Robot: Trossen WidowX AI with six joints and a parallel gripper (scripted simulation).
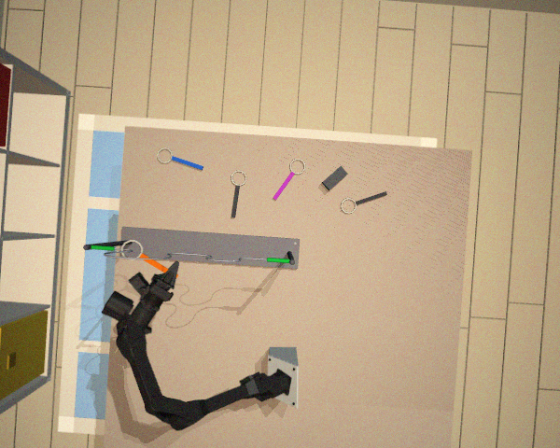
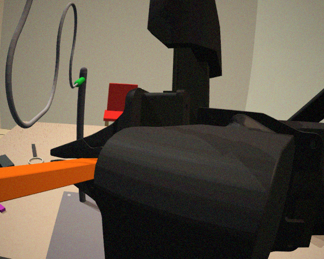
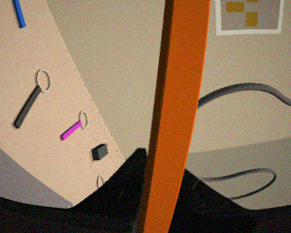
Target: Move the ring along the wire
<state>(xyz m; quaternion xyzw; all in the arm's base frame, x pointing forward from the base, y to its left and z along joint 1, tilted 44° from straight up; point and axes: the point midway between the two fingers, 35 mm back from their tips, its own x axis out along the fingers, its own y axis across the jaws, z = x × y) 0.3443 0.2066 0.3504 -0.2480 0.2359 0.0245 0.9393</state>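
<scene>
The gripper (image 1: pixel 173 270) (image 3: pixel 163 162) is shut on the orange handle (image 1: pixel 153 262) (image 2: pixel 42 178) (image 3: pixel 181 87). The pale ring (image 1: pixel 132 240) is at the handle's far end, just right of the left green part (image 1: pixel 101 247) in the top view. Thin grey wire (image 1: pixel 189 254) (image 2: pixel 9 69) (image 3: pixel 252 87) crosses the ring in that view; whether they touch cannot be told. The ring is out of view in the exterior view and the wrist view. The other green part (image 1: pixel 278 260) (image 2: pixel 80 81) is at the right post (image 1: pixel 290 258) (image 2: pixel 80 111). The left post's top (image 1: pixel 87 247) is at far left.
A grey base plate (image 1: pixel 198 237) (image 2: pixel 75 223) lies under the wire. Behind it lie a blue-handled ring tool (image 1: pixel 188 162), a magenta one (image 1: pixel 284 186), two dark ones (image 1: pixel 234 201) (image 1: pixel 371 198) and a dark block (image 1: pixel 334 178). Shelves stand at the left.
</scene>
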